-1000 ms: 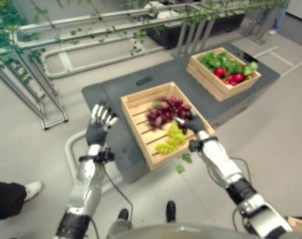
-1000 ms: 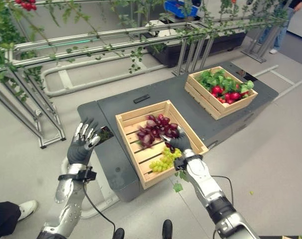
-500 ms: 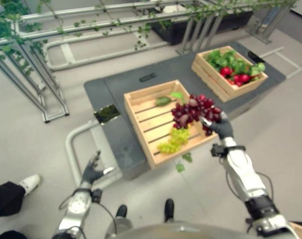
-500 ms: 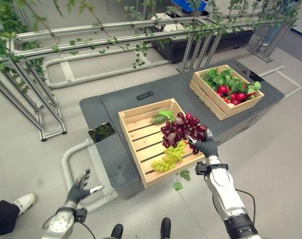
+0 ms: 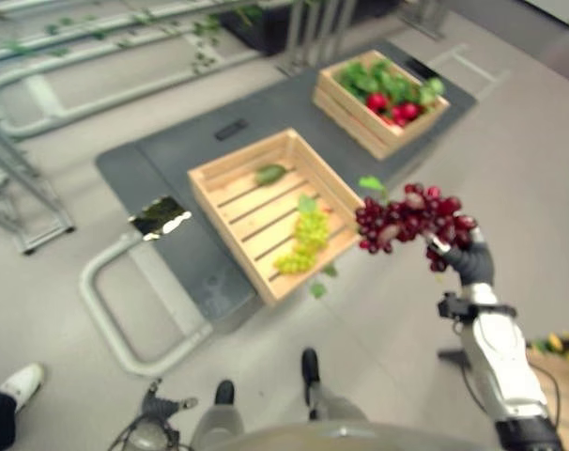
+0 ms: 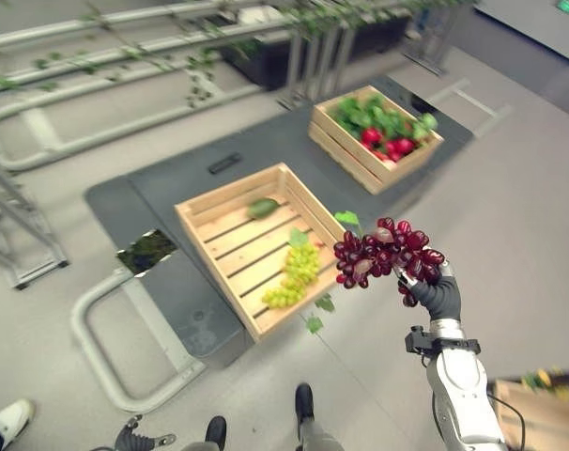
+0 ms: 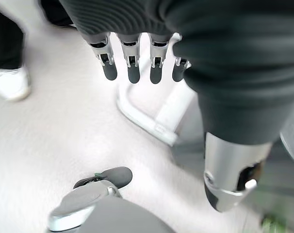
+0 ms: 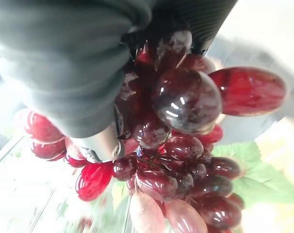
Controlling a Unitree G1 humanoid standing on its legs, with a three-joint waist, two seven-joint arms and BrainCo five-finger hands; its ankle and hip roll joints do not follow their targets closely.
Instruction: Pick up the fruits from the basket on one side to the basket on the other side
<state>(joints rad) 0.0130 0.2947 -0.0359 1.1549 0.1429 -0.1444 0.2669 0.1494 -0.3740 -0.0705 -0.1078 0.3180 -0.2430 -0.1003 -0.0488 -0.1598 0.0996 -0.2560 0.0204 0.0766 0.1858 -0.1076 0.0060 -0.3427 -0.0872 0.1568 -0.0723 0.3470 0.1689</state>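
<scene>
Right hand (image 6: 437, 293) clenched round the red grape bunch (image 6: 383, 256), held over open floor at four o'clock off the near crate (image 6: 230, 201). Left hand (image 7: 137, 60) hangs slack-fingered above bare floor.

The near crate (image 6: 230, 202) and the far crate (image 6: 346, 143) are pale bare wood, slatted and matt. The desk (image 6: 162, 183) under them is dark grey with a dull, smooth finish. The red grapes (image 8: 186, 102) have glossy, wet-looking skins with bright highlights — the green grapes (image 6: 295, 272) look duller. The right hand (image 6: 437, 291) wears a dark ribbed matt cover; the left hand (image 7: 137, 60) shows silver metal-looking fingers with dark matt tips. The floor (image 6: 510, 188) is pale, smooth and faintly shiny.
</scene>
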